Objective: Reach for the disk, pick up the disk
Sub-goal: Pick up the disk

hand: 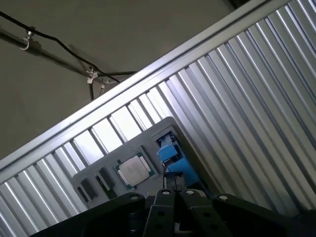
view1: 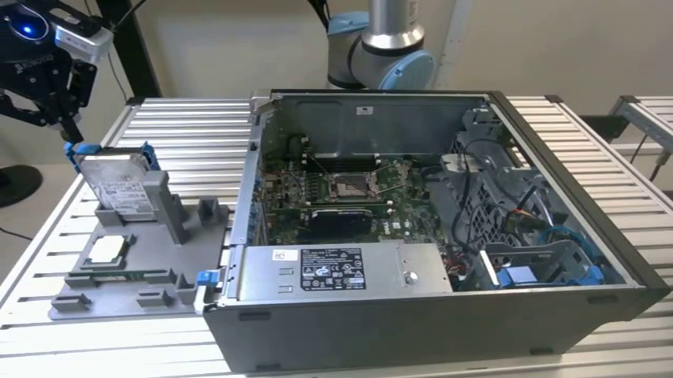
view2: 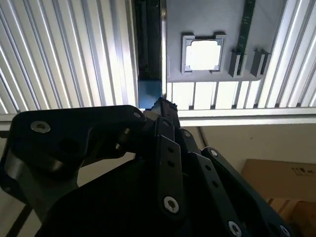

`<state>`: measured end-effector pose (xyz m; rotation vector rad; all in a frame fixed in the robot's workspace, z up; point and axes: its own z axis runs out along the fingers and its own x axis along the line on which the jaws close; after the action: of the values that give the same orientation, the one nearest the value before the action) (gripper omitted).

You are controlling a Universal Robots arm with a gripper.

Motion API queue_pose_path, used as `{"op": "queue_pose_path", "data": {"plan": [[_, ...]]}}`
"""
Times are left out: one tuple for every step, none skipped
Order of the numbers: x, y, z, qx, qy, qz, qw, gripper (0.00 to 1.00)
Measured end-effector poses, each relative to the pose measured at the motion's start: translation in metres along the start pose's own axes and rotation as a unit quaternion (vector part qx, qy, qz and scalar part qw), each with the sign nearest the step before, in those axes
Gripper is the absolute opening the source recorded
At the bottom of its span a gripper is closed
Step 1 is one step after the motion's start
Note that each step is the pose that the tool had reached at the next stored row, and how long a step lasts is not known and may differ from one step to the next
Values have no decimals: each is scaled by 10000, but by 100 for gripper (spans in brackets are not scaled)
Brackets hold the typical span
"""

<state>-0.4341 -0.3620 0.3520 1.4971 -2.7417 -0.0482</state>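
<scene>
Hanging at the disk's [view1: 116, 185] blue top edge is the end effector [view1: 72, 134].

A ribbed metal table [view1: 179, 118] carries a grey holder tray [view1: 158, 257] at lower left and an open computer case [view1: 421, 331] at centre-right.

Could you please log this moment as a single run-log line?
phase: reach | disk: upright in grey holder | gripper: at its top blue rail | lifted: no
</scene>
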Motion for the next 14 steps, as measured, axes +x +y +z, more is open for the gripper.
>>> {"op": "queue_pose_path", "data": {"plan": [[0,0,0,1,2,-26,10000,0],[0,0,0,1,3,-51,10000,0],[0,0,0,1,5,-81,10000,0],[0,0,0,2,7,-107,9999,0],[-1,0,0,4,10,-134,9999,0],[0,0,0,4,12,-161,9999,0],[0,0,0,5,14,-192,9998,0],[0,0,0,5,15,-223,9998,0],[0,0,0,5,16,-249,9997,0],[0,0,0,5,17,-278,9996,0],[0,0,0,5,18,-296,9996,0],[0,0,0,5,18,-307,9995,0],[-1,-1,0,5,19,-325,9995,0],[-2,-1,0,5,19,-341,9994,0]]}}
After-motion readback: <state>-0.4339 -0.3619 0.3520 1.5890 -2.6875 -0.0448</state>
